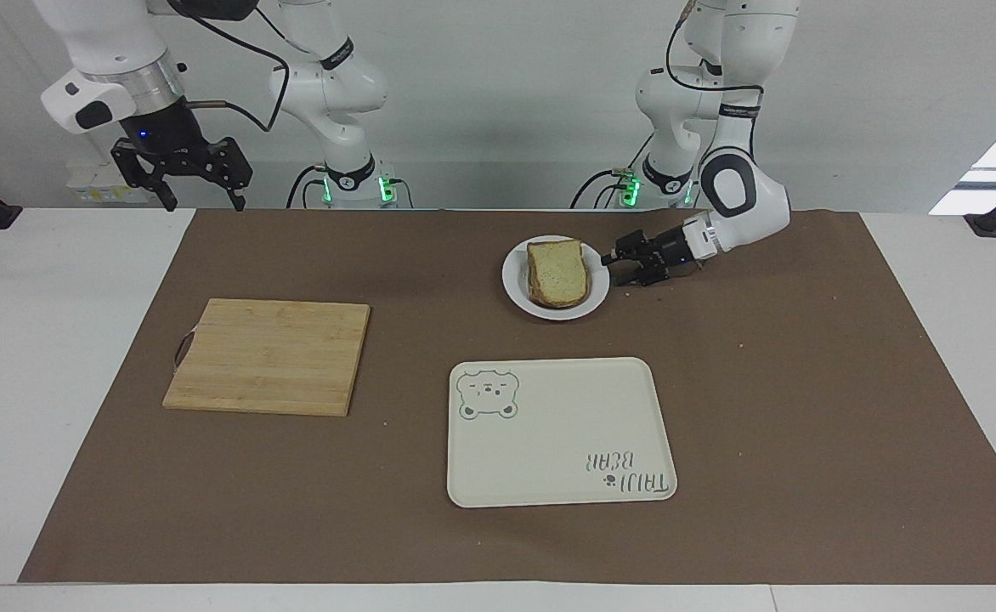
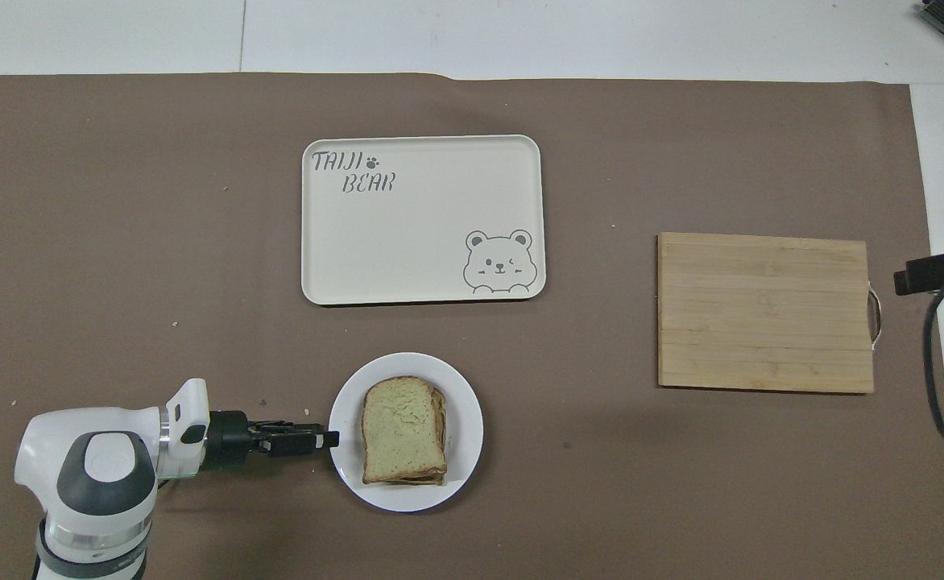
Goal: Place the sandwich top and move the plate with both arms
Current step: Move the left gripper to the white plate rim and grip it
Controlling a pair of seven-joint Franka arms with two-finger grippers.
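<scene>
The sandwich top (image 1: pixel 557 270) is a pale bread slice lying on top of the stacked sandwich on the small white plate (image 1: pixel 559 313). The slice (image 2: pixel 402 427) and the plate (image 2: pixel 407 498) also show in the overhead view. My left gripper (image 1: pixel 621 266) is low at the plate's rim on the left arm's side, held sideways and open, its fingers well above the rim; in the overhead view my left gripper (image 2: pixel 329 440) has its tips just over the rim. My right gripper (image 1: pixel 179 183) is open and empty, raised over the table's edge at the right arm's end.
A cream tray with a bear drawing (image 1: pixel 557 433) lies farther from the robots than the plate. A bamboo cutting board (image 1: pixel 268 355) lies toward the right arm's end. A brown mat (image 1: pixel 804 408) covers the table. Small crumbs lie beside the plate.
</scene>
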